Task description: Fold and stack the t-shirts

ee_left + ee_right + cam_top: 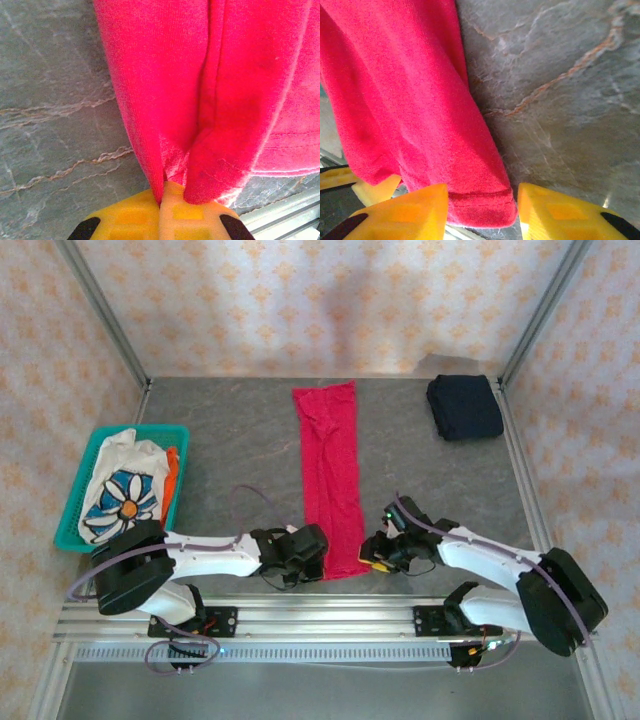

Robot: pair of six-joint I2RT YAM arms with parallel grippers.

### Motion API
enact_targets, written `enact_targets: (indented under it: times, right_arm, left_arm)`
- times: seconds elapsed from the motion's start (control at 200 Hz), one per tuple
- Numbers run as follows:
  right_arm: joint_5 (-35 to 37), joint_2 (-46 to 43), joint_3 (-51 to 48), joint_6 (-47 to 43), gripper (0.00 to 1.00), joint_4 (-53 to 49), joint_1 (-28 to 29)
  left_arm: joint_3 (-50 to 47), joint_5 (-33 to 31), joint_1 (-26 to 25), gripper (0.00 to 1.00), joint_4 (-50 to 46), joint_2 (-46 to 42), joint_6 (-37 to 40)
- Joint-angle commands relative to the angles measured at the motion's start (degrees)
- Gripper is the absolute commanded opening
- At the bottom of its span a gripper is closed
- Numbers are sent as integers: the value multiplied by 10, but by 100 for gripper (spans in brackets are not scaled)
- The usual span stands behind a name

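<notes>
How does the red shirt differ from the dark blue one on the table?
The red shirt lies stretched in a long narrow strip down the middle of the table; the dark blue shirt is a compact folded block at the far right corner. The red shirt's near end is pinched in the left fingers; the dark blue shirt lies untouched. Both are plain-coloured cloth on the table.

We take the middle shirt [330, 475] as our mark: it lies lengthwise on the desk [230, 440], running from the back edge toward the arms. Well to its right, in the back corner, lies the folded shirt [464, 407]. Well to its left sits the basket [75, 510], with a third shirt [125, 490] in it. At its near end, the left hand [318, 555] pinches its left corner, and the right hand [372, 558] straddles its right corner.
</notes>
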Motion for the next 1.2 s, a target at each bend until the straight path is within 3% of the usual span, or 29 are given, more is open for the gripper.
enact_targets:
  times: [0.0,0.21,0.31,0.55,0.701,0.836,0.971,1.196]
  right_arm:
    - [-18,20,-11,4,37,37,4]
    - [-46,31,-17,2,24,44,5]
    - [-43,23,-12,-4,0,30,5]
    - [-4,-48,23,-17,0,-30,5]
    - [-26,-52,34,-19,0,-51,5]
    - [-2,-63,57,-22,0,-59,5]
    - [14,-24,108,-47,0,-54,2]
    - [17,77,194,-111,0,-34,-39]
  left_arm:
    - [-8,-20,-6,0,-20,-18,-3]
    - [-10,-26,-6,0,-26,-22,-4]
    - [-10,-35,-6,0,-38,-31,-3]
    - [7,-74,-4,0,-102,-87,11]
    - [13,-73,-2,0,-126,-99,14]
    - [34,-84,10,0,-155,-110,25]
    - [63,-71,62,0,-170,-104,48]
    - [146,-105,104,0,-215,-61,110]
